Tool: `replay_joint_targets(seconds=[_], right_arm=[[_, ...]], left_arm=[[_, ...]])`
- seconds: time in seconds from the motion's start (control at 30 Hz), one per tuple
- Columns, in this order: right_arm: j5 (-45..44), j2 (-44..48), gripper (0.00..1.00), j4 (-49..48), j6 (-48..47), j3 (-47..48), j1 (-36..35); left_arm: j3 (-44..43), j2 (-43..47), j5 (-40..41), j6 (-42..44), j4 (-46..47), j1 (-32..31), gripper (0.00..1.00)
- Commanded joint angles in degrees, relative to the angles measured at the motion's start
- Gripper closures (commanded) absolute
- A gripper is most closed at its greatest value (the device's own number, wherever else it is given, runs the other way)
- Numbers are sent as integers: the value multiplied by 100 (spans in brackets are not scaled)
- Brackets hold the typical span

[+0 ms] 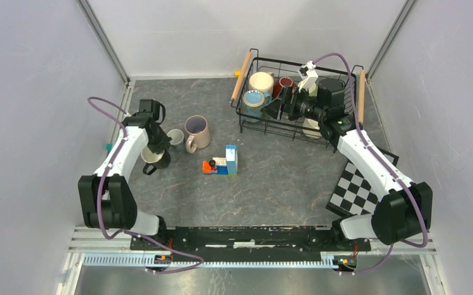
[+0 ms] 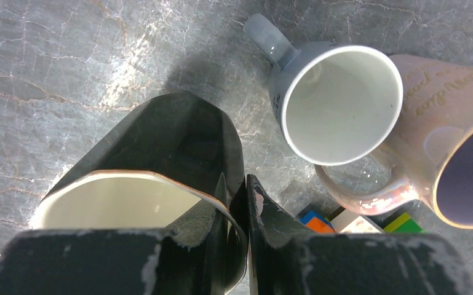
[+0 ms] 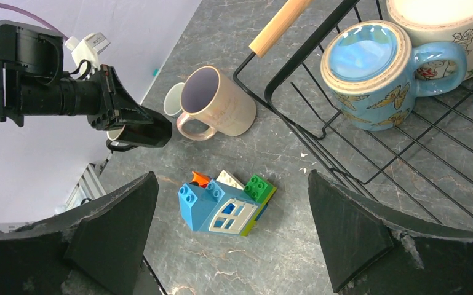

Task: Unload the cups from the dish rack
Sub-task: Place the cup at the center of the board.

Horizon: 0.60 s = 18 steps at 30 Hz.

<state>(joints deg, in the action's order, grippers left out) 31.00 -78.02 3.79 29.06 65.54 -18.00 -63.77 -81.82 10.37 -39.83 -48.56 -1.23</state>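
bench (image 1: pixel 270 190) grey marbled | far right: dish rack (image 1: pixel 283 136) | left: pink-beige mug (image 1: pixel 197 132), grey mug (image 1: pixel 174 137), dark mug (image 1: pixel 155 158) | centre: toy blocks (image 1: pixel 224 163) | right: checkerboard (image 1: pixel 353 190)

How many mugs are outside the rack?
3: a black mug gripped by the left gripper, a grey mug beside it, and a pink mug next to the grey one. The left arm could hide another.

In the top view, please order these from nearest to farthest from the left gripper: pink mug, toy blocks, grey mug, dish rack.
Left gripper, pinching the rim of the dark mug:
1. grey mug, just to its right.
2. pink mug, farther right.
3. toy blocks, mid-table.
4. dish rack, far right corner.
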Motion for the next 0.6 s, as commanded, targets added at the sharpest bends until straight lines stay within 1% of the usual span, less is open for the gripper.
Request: replay_joint_targets(seconds=[0.0,0.4,0.57], right_arm=[[20,131,2,-70,-149,210,-35],[31,33,2,14,-228,280,-36],[29,-5,2,21,-246,297,-34]], left_arm=[[-151,-192,-35,310,388,72,98],[-206,-549,-3,286,472,106,97],[-197,-613,9,277,485,106,84]])
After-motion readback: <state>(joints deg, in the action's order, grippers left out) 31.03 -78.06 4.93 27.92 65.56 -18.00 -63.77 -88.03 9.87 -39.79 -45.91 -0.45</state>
